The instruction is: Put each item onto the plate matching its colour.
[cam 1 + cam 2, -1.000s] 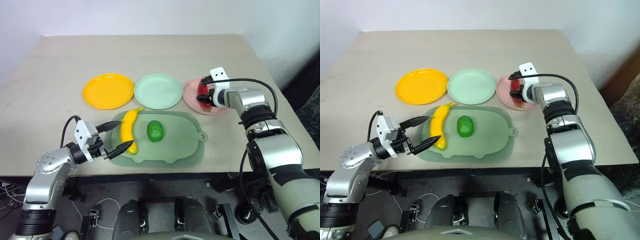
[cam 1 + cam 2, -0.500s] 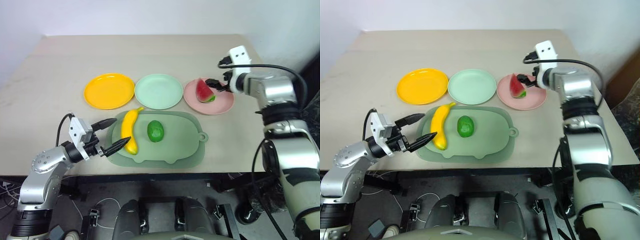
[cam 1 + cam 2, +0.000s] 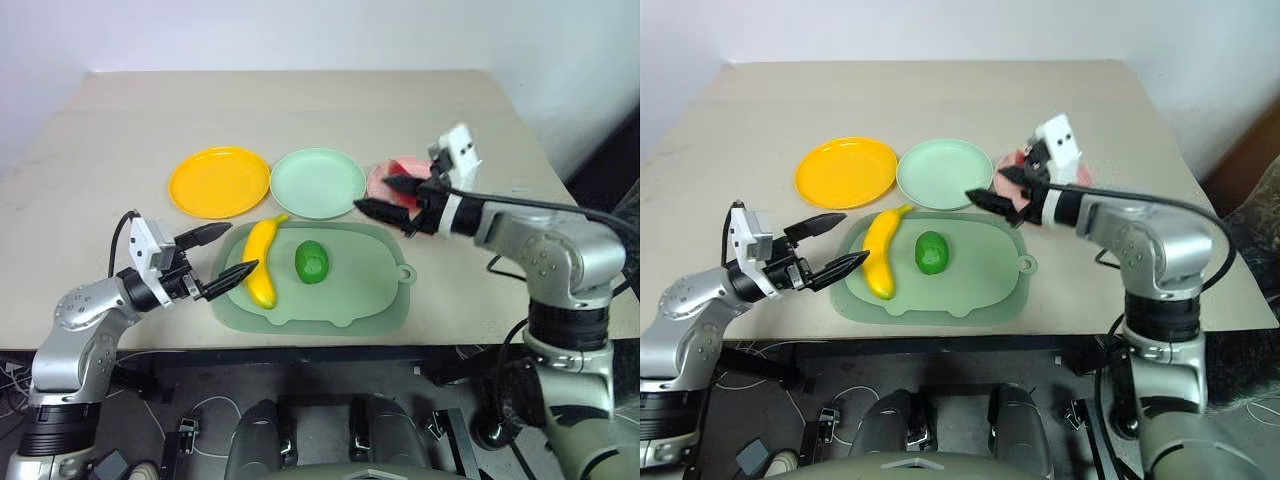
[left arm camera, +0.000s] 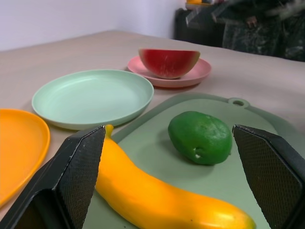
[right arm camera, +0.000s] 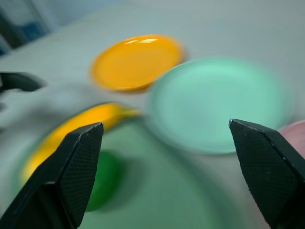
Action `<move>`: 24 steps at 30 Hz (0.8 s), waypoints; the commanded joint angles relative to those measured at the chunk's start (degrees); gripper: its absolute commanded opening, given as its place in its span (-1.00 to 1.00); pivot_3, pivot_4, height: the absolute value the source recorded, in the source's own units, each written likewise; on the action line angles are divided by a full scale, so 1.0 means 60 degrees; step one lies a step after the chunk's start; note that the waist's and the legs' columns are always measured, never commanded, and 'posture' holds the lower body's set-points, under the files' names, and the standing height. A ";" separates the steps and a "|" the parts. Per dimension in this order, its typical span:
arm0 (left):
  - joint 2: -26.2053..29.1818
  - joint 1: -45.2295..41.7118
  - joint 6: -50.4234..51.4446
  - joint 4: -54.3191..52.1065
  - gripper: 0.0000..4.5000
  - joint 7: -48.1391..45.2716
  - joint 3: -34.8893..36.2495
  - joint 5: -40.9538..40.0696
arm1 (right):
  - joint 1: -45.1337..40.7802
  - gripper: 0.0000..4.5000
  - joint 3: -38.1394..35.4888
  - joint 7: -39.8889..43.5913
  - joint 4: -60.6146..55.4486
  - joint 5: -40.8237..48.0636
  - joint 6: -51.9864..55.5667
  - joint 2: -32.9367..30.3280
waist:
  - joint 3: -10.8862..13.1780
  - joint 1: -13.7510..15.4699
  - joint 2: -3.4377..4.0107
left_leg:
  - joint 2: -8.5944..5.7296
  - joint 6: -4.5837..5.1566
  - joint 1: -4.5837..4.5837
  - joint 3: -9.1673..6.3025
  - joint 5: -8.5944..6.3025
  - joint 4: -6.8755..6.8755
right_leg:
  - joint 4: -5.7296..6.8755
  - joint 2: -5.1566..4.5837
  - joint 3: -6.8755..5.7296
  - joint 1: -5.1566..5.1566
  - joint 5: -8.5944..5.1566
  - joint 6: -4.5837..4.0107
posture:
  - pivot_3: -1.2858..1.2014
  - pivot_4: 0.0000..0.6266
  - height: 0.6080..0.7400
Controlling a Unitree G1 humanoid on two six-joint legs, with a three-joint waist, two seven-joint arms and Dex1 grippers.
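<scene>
The right gripper (image 3: 384,196) has been drawn back from the pink plate (image 4: 200,74) toward the tray (image 3: 350,290); its fingers are being held wide apart with nothing between them. The watermelon wedge (image 4: 168,62) is being left lying on the pink plate, just behind that gripper. The left gripper (image 3: 222,256) is being held spread wide and empty at the tray's left edge, with the banana (image 3: 260,270) lying just past its fingertips on the tray. The green fruit (image 3: 311,262) is being seen beside the banana, between the two grippers. The yellow plate (image 3: 218,181) and mint plate (image 3: 317,183) are being left bare.
</scene>
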 commanded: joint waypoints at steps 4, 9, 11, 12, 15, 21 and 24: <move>0.0335 -0.0094 0.0142 -0.0094 1.00 -0.0069 0.0303 -0.0135 | 0.0497 0.98 0.0241 -0.0778 -0.0847 0.0698 0.0693 0.0796 | 0.0000 -0.0019 0.0000 | -0.0001 0.0000 0.0000 0.0001 0.0000 -0.0004 | 0.0000 0.0001 0.0001 -0.0005 0.0000 0.0000 | 0.03 -0.52 0.32; 0.0460 0.0019 0.0275 -0.0285 1.00 0.0008 0.0384 -0.0201 | 0.0455 0.98 0.0740 -0.1907 -0.0242 0.0262 0.0950 0.1796 | 0.0000 -0.0040 0.0001 | 0.0000 -0.0001 0.0000 0.0002 0.0001 -0.0007 | 0.0001 0.0005 0.0001 -0.0008 -0.0001 -0.0001 | 0.03 -0.52 0.32; 0.0441 0.0047 0.0424 -0.0377 1.00 0.0151 0.0514 -0.0377 | 0.0362 0.98 0.0641 -0.2151 -0.0205 0.0371 0.1189 0.2093 | 0.0000 -0.0010 0.0000 | -0.0001 -0.0001 -0.0004 0.0004 0.0000 -0.0007 | 0.0000 0.0004 0.0002 -0.0009 -0.0001 -0.0001 | 0.03 -0.52 0.32; 0.0399 0.0040 0.0538 -0.0440 1.00 0.0268 0.0612 -0.0516 | 0.0320 0.98 0.0592 -0.2285 -0.0158 0.0415 0.1338 0.2243 | 0.0000 -0.0002 -0.0001 | -0.0002 0.0000 -0.0005 0.0003 0.0000 -0.0006 | -0.0002 0.0003 0.0002 -0.0008 0.0000 -0.0001 | 0.03 -0.52 0.32; 0.0411 0.0045 0.0677 -0.0563 1.00 0.0402 0.0719 -0.0588 | 0.0235 0.98 0.0666 -0.2561 0.0014 0.0427 0.1686 0.2585 | -0.0002 -0.0007 -0.0003 | -0.0001 0.0000 -0.0003 0.0000 0.0000 -0.0005 | 0.0000 0.0002 0.0002 -0.0006 0.0000 0.0000 | 0.03 -0.52 0.32; 0.0460 0.0116 0.0793 -0.0760 1.00 0.0515 0.0730 -0.0578 | 0.0146 0.98 0.1202 -0.2807 0.0418 0.0205 0.1714 0.2940 | -0.0002 -0.0032 -0.0003 | -0.0003 -0.0001 -0.0004 0.0002 0.0000 -0.0006 | 0.0000 0.0004 0.0001 -0.0008 0.0000 0.0000 | 0.03 -0.52 0.32; 0.0456 0.0145 0.0856 -0.0868 1.00 0.0572 0.0716 -0.0580 | 0.0150 0.98 0.1554 -0.2861 0.0755 -0.0034 0.1339 0.3031 | -0.0002 -0.0034 -0.0003 | -0.0002 -0.0001 -0.0004 0.0002 0.0000 -0.0007 | 0.0000 0.0004 0.0002 -0.0008 0.0000 0.0000 | 0.03 -0.52 0.32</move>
